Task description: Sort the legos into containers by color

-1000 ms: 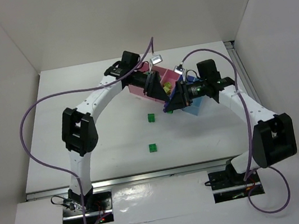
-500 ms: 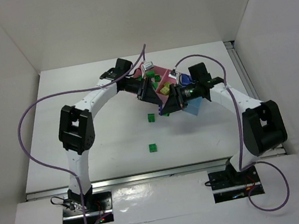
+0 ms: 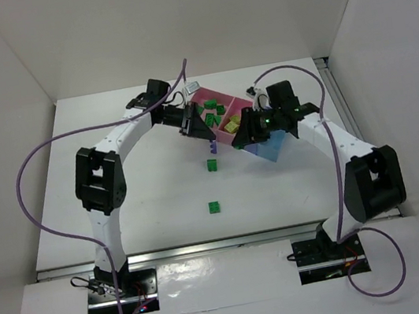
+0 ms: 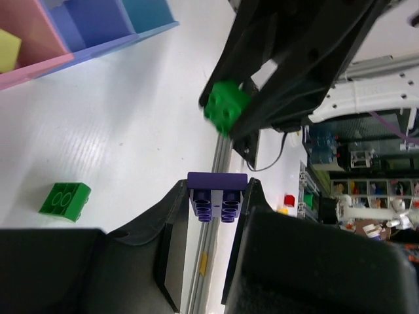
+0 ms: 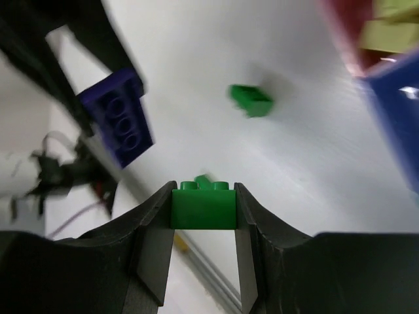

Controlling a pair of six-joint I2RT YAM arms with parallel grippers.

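Note:
My left gripper (image 3: 209,144) is shut on a dark purple lego (image 4: 217,195), held well above the table near the front of the pink tray (image 3: 243,107). My right gripper (image 3: 238,143) is shut on a green lego (image 5: 203,207), close to the right of the left one. Each wrist view shows the other's load: the green lego (image 4: 226,108) and the purple lego (image 5: 118,119). The pink tray holds green legos (image 3: 213,111) and pale yellow legos (image 3: 232,125). A blue tray (image 3: 270,150) adjoins it.
Two green legos lie loose on the white table, one (image 3: 211,164) just below the grippers and one (image 3: 214,206) nearer the front. The nearer-grippers one shows in both wrist views (image 4: 64,199) (image 5: 252,101). White walls enclose the table on three sides.
My left arm has swung left and back, uncovering the pink tray and its legos. My right wrist has shifted slightly toward the far side. Both loads stay gripped.

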